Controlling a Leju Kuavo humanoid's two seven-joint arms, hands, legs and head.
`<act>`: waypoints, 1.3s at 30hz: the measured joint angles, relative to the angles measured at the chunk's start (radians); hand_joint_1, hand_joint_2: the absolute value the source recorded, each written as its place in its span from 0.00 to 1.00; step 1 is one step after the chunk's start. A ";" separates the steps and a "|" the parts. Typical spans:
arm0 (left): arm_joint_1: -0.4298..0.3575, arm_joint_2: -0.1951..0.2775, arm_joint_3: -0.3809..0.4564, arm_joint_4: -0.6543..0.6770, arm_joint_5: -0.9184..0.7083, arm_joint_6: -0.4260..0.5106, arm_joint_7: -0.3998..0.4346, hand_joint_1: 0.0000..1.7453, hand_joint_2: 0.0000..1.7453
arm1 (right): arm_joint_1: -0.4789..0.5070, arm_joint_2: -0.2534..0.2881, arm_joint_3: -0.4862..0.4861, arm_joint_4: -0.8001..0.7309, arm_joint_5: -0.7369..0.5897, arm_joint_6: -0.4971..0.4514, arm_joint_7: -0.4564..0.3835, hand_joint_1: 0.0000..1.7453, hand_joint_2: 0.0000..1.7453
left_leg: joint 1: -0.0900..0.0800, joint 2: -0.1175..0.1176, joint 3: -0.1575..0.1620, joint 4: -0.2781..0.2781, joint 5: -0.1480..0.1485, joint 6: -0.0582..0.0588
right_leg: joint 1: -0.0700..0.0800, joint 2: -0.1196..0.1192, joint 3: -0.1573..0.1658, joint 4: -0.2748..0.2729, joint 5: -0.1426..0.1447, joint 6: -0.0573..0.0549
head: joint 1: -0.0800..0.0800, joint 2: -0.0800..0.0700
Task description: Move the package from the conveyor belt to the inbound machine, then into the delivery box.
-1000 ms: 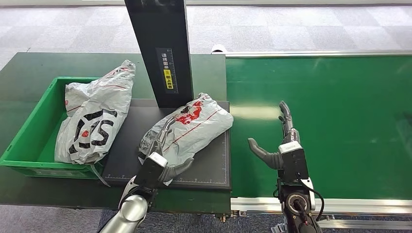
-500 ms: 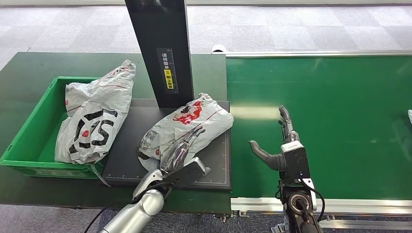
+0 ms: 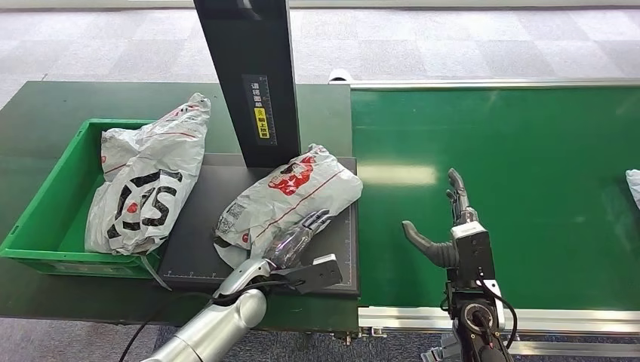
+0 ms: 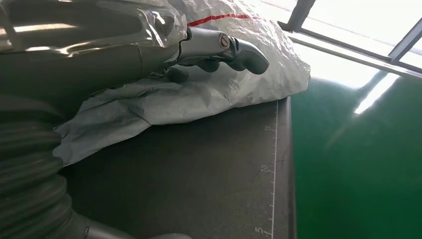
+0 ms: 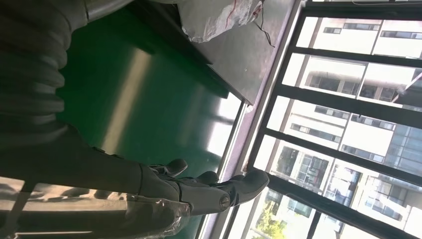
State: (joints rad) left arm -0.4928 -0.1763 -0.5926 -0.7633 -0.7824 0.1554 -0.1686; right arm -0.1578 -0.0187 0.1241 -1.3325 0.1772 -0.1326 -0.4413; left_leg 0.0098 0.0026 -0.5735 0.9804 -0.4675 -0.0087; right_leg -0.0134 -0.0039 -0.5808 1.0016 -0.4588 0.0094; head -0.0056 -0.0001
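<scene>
At far left we see a green delivery box (image 3: 47,204) on the dark green surface (image 3: 45,102), with a grey printed bag (image 3: 147,181) leaning in it and overhanging its right wall. To its right lies the black inbound machine (image 3: 198,249), a flat plate with a ruled edge, from whose far side a black post (image 3: 253,75) with a yellow label rises. The package (image 3: 290,200), a grey bag with red print, rests on this plate, lying from near left to far right, just in front of the post. The left hand (image 3: 298,240) lies at the package's near edge; its fingers (image 4: 234,50) are stretched out against the bag's side, touching it but, as far as we can see, not closed around it. Further right we see the bright green conveyor belt (image 3: 528,151), framed by a silver rail (image 3: 558,320) on the near side. The right hand (image 3: 445,234) stands above the belt, thumb spread to the left and fingers extended forward, holding nothing. At the far right edge of the belt, a pale corner of another bag (image 3: 632,185) shows.
</scene>
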 joint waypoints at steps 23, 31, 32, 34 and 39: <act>-0.027 -0.009 0.082 0.032 -0.081 0.207 0.017 1.00 1.00 | -0.066 0.036 -0.018 0.030 0.060 0.049 0.027 0.00 1.00 | 0.000 -0.001 -0.001 0.000 0.000 0.000 | 0.000 0.000 0.000 0.000 0.000 0.000 | 0.000 0.000; 0.025 -0.007 0.164 -0.073 0.035 0.410 -0.127 1.00 1.00 | -0.090 0.053 -0.014 0.050 0.051 0.048 0.035 0.00 1.00 | 0.000 -0.001 -0.001 0.000 0.000 0.000 | 0.000 0.000 0.000 0.000 0.000 0.000 | 0.000 0.000; 0.035 -0.006 0.173 -0.093 0.047 0.426 -0.143 1.00 1.00 | -0.090 0.056 -0.013 0.052 0.051 0.048 0.035 0.00 1.00 | 0.000 -0.001 -0.001 0.000 0.000 0.000 | 0.000 0.000 0.000 0.000 0.000 0.000 | 0.000 0.000; 0.049 -0.003 0.188 -0.124 0.062 0.443 -0.163 1.00 1.00 | -0.091 0.061 -0.012 0.054 0.051 0.047 0.035 0.00 1.00 | 0.000 -0.001 -0.001 0.000 0.000 0.000 | 0.000 0.000 0.000 0.000 0.000 0.000 | 0.000 0.000; 0.076 -0.001 0.221 -0.191 0.112 0.518 -0.248 0.50 1.00 | -0.091 0.068 -0.012 0.057 0.051 0.047 0.035 0.00 1.00 | 0.000 -0.001 -0.001 0.000 0.000 0.000 | 0.000 0.000 0.000 0.000 0.000 0.000 | 0.000 0.000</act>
State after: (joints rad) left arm -0.4172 -0.1772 -0.3714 -0.9540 -0.6708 0.6736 -0.4163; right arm -0.2490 0.0493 0.1125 -1.2753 0.2285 -0.0858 -0.4067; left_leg 0.0098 0.0018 -0.5746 0.9802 -0.4672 -0.0088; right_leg -0.0134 -0.0041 -0.5808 1.0018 -0.4587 0.0095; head -0.0056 -0.0001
